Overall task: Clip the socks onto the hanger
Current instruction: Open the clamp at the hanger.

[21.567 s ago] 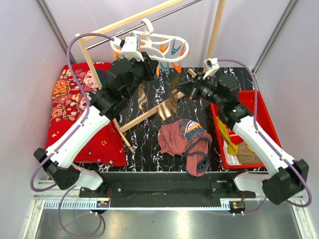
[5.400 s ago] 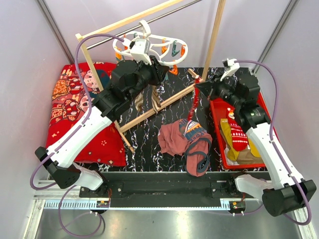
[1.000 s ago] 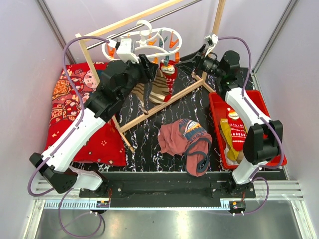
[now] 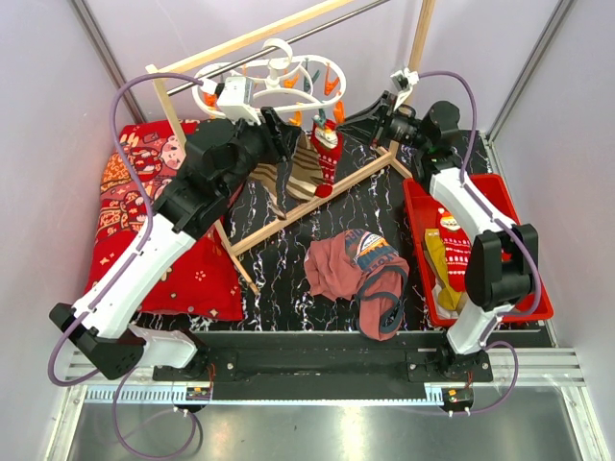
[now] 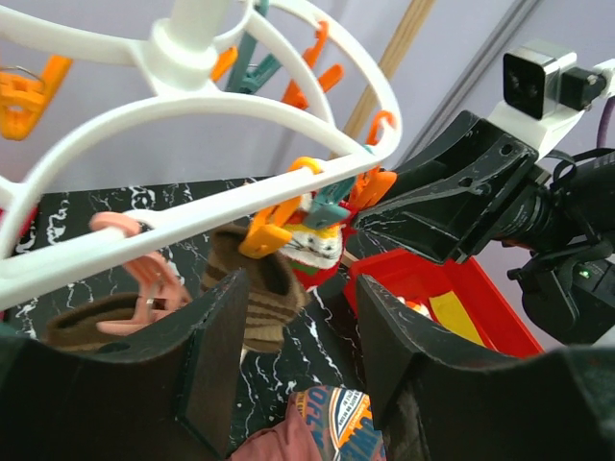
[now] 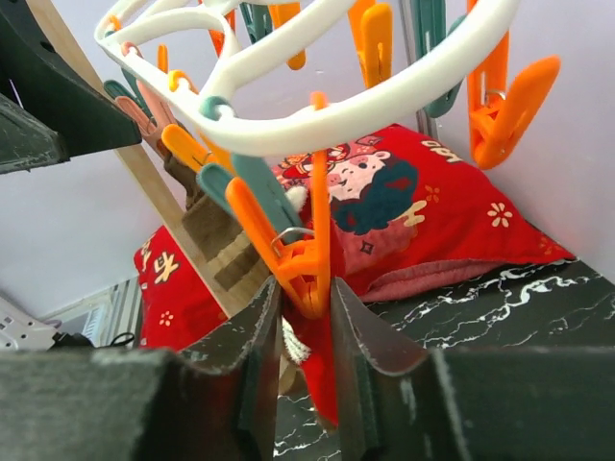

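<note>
Orange peg [image 6: 288, 242] pinched by the raised, outstretched right tool [image 6: 302, 288].

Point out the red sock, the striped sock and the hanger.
red sock [image 4: 327, 158], top external view, its patterned middle.
striped sock [image 4: 305, 170], top external view, its hanging middle.
hanger [image 5: 192, 38], left wrist view, its white central hub.

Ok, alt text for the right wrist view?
The right gripper pinches an orange peg on the white hanger, a red sock hanging just below it. A red cartoon-print cushion lies behind.
</note>
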Available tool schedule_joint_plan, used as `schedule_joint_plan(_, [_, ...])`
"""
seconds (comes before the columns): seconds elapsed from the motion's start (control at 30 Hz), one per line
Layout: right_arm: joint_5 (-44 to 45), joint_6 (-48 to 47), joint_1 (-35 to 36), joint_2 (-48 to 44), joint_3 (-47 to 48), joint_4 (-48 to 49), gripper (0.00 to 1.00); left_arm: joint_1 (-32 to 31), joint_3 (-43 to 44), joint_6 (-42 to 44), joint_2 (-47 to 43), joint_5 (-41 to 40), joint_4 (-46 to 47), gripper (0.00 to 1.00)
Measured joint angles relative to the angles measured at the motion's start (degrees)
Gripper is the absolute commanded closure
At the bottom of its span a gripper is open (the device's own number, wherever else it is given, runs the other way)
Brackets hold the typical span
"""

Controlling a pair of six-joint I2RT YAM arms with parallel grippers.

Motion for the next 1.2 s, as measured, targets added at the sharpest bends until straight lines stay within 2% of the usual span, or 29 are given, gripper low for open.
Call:
schedule_joint_plan(0.23, [6.1,-6.25,1.38,-8.28,-5.35,-5.79,0.86,0.0,0.0,-0.94,-1.05,4.02,-0.31,0.48])
schedule_joint_plan(0.6, [27.41,-22.18,14.16,-21.2,-8.68,-20.2,0.88,-2.56,0.9,-1.14,-1.92,8.2,-0.31,0.46])
schedule_joint_plan(0.83, [38.62,-24.96,18.45,-22.34,-12.11,-22.69,0.88,-3.96,1.79,-1.9,-2.05,8.63,-0.22,0.46])
schedule_joint_plan(1.2, [48.87,-26.6,23.8,-23.37,-14.03,-24.15,0.88,-5.9,2.64,-3.23,-0.17,6.86,0.15,0.5])
